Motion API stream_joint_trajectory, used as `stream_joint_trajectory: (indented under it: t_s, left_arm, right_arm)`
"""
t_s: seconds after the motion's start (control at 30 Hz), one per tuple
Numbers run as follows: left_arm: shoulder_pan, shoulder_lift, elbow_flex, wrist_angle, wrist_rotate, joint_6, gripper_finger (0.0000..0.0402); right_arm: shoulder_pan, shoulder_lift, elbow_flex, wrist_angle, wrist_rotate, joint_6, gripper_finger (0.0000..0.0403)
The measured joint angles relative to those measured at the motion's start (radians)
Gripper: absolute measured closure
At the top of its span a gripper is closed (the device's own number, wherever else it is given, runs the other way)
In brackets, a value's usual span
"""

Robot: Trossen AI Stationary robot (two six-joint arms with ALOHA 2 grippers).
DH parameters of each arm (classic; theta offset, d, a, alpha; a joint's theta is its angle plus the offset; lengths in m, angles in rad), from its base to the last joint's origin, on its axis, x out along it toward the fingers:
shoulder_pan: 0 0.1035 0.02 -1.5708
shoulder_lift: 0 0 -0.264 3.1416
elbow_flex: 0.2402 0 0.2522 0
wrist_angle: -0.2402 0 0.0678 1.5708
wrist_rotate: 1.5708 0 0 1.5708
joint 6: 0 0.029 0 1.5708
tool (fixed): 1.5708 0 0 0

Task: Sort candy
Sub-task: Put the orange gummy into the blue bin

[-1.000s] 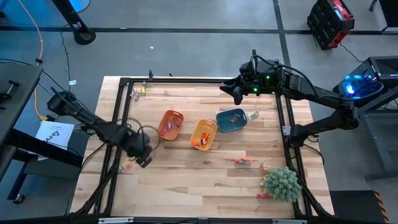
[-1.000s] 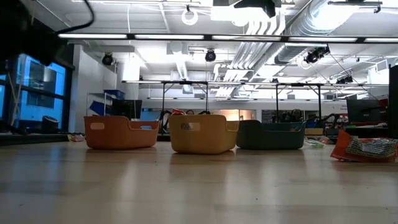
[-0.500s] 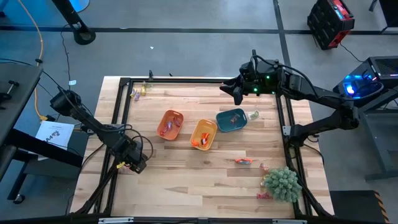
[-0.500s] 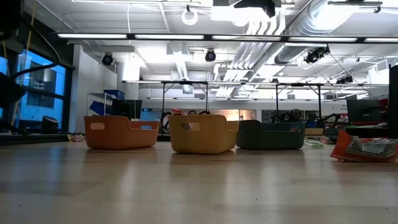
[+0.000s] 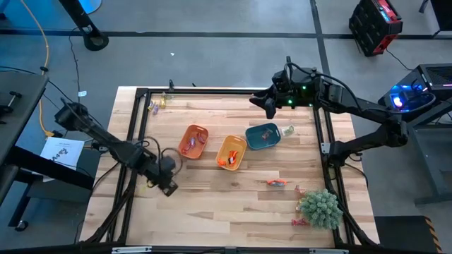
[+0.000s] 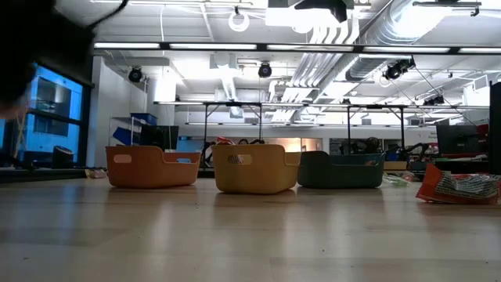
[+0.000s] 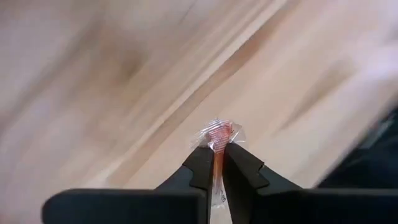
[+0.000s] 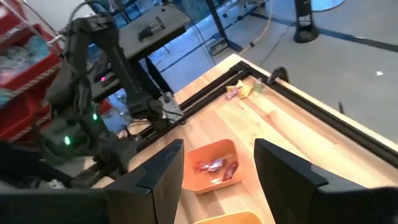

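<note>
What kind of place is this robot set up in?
Probably a robotics lab or workshop. The low view shows exposed ceiling ducts and strip lights over an open hall of benches, and the high view shows a framed wooden table on a bare concrete floor.

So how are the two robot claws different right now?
The left gripper is shut on a red wrapped candy, low near the table's left edge; the right gripper is open and holds nothing. The right gripper sits at the table's far edge, behind the blue bin. Both have two dark fingers.
</note>
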Motion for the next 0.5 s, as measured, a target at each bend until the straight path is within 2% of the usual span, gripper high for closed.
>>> stream_joint_trajectory:
  t_s: [0.13, 0.23, 0.37, 0.5]
  left_arm:
    - [0.122, -0.011, 0.154, 0.046, -0.201, 0.306, 0.0397]
    - [0.253, 0.007, 0.211, 0.217, -0.26, 0.604, 0.0397]
    - [0.444, 0.104, 0.226, 0.554, -0.175, 0.882, 0.04]
    - [0.556, 0.302, 0.271, 0.825, -0.065, 1.003, 0.04]
  right_arm:
    - [0.004, -0.016, 0.0, 0.028, -0.06, 0.006, 0.0213]
    - [0.011, -0.035, 0.0, 0.05, -0.076, 0.029, 0.0213]
    - [0.023, -0.062, 0.0, 0.059, -0.076, 0.051, 0.0213]
    - [0.035, -0.077, 0.001, 0.062, -0.057, 0.049, 0.0213]
